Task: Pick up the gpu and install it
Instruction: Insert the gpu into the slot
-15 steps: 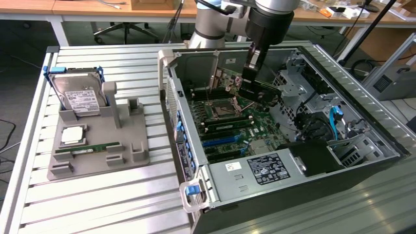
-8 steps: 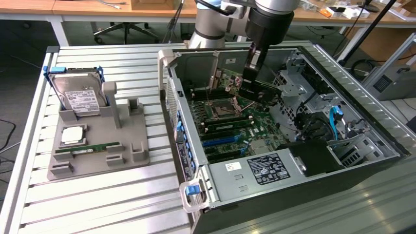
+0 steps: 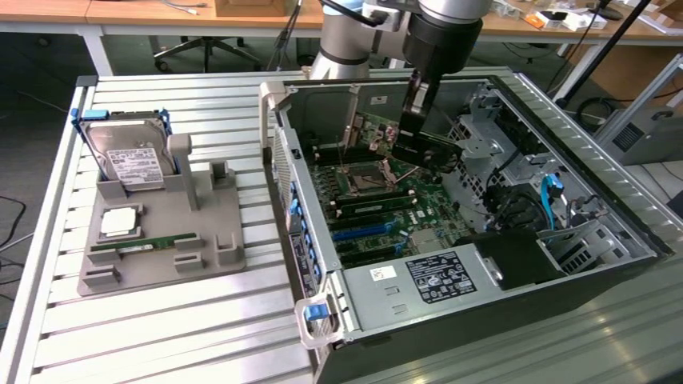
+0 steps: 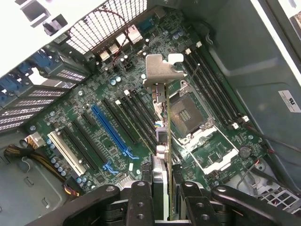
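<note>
The gpu (image 3: 425, 149) hangs inside the open computer case (image 3: 320, 320), a little above the green motherboard (image 3: 421, 196). My gripper (image 3: 414, 112) reaches down from above and is shut on the card's upper edge. In the wrist view the gpu (image 4: 168, 120) is seen edge-on, with its silver bracket (image 4: 160, 70) at the far end. The gripper (image 4: 168, 178) clamps the card between two black fingers (image 4: 141, 195). The card hovers over the area between the black expansion slots (image 4: 136, 115) and the bare processor socket (image 4: 188, 113). A blue slot (image 4: 110, 129) lies a few slots away from it.
In the exterior view's left, a grey holder (image 3: 160, 268) carries a hard drive (image 3: 133, 164), a processor (image 3: 117, 222) and a memory stick (image 3: 144, 242). Inside the case are a power supply (image 3: 443, 276), drive cage (image 3: 501, 136) and cables (image 3: 549, 196). The case walls close in on all sides.
</note>
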Motion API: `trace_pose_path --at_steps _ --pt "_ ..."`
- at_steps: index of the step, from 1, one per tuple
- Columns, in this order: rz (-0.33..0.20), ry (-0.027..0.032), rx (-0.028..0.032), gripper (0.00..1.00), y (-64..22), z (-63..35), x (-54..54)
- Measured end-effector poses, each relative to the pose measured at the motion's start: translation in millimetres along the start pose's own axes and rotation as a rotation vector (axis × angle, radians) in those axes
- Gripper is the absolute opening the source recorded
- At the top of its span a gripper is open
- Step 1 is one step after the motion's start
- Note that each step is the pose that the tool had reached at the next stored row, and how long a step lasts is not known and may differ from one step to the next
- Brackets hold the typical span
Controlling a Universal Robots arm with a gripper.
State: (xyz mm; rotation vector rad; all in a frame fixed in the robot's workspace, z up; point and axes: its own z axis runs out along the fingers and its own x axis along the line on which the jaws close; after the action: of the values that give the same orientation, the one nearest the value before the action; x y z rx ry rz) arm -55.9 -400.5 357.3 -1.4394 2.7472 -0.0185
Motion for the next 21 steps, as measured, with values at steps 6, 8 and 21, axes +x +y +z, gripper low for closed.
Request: trace_pose_path --at_steps 6,8,21 --pt "-0.020 -0.0005 -0.0006 0.27 0.0 0.1 0.0" --pt "-0.026 -0.0007 -0.0008 0.27 0.0 0.2 0.0" --pt "-0.070 -0.0020 -0.0021 0.27 0.0 0.5 0.0"
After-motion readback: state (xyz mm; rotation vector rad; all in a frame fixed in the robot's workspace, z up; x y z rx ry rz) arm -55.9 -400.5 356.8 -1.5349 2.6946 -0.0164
